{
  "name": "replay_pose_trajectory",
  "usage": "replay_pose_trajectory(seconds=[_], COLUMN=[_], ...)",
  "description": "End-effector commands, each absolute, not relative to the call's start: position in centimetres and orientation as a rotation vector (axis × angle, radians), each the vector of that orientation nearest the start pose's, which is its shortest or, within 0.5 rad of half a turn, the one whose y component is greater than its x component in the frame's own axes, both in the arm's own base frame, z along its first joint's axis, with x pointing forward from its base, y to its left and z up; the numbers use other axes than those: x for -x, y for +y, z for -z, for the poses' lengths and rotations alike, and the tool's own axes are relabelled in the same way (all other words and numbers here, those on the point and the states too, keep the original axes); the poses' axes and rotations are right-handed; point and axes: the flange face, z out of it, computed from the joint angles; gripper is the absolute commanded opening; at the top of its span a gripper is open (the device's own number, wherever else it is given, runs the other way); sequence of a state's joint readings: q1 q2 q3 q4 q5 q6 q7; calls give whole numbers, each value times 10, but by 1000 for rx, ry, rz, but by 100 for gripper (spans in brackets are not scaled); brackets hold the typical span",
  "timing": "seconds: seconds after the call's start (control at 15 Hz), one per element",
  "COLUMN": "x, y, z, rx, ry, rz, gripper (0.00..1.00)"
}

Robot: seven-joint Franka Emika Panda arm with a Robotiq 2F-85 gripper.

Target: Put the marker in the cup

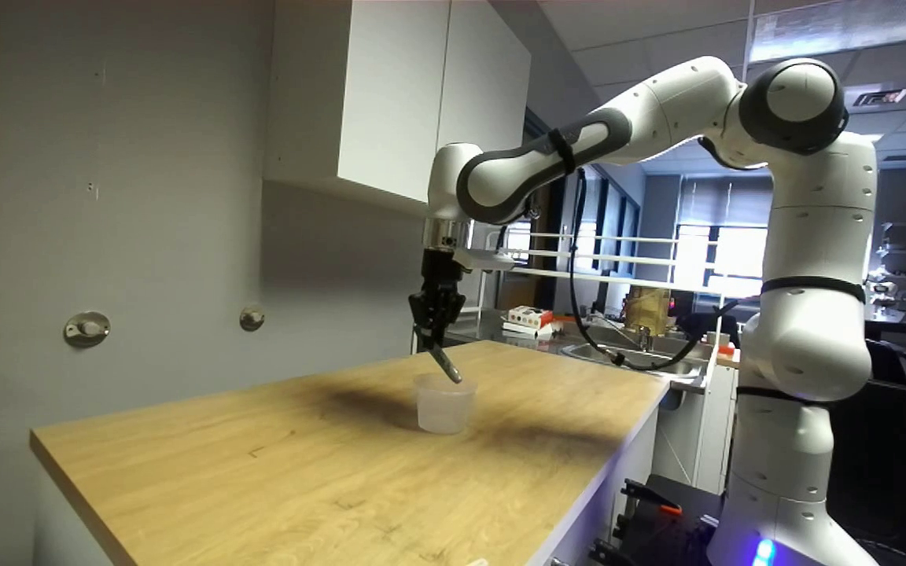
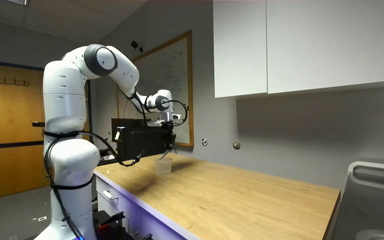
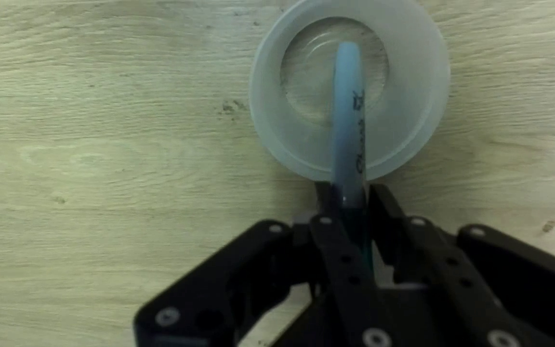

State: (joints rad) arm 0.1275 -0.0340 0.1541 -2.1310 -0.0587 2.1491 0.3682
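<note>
The cup (image 1: 445,410) is short, round and translucent whitish. It stands upright on the wooden counter and also shows in an exterior view (image 2: 163,167) and in the wrist view (image 3: 410,91). My gripper (image 1: 429,339) is shut on the marker (image 1: 446,365), a thin greyish stick with a dark greenish end between the fingers (image 3: 349,193). The marker slants down from the fingers, and in the wrist view its free end (image 3: 349,106) overlaps the cup's opening. In both exterior views the marker's lower end is at about rim height. Whether it touches the rim I cannot tell.
The wooden counter (image 1: 280,472) runs along a grey wall. White cabinets (image 1: 398,94) hang above it. A sink (image 1: 681,368) and some boxes (image 1: 529,318) are beyond the far end. A dark monitor-like object (image 2: 142,141) is behind the arm. The sink's grey top lies beside the counter.
</note>
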Motion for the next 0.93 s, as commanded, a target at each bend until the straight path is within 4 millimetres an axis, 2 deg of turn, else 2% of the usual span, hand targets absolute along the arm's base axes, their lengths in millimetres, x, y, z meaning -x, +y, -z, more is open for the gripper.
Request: replay_pose_trajectory(seconds=[0.0,0.07,0.13,0.2,0.6,0.87], x=[-518,-518,-518,-517,-513,-504], y=[162,164,165,166,162,150], z=[-412,-407,-404,-402,-403,-409], rx=[3220,3230,3236,3241,3235,3213], ry=[64,47,31,11,-71,-235], rz=[64,47,35,21,-67,-160], gripper=[10,47,48,54,99,100])
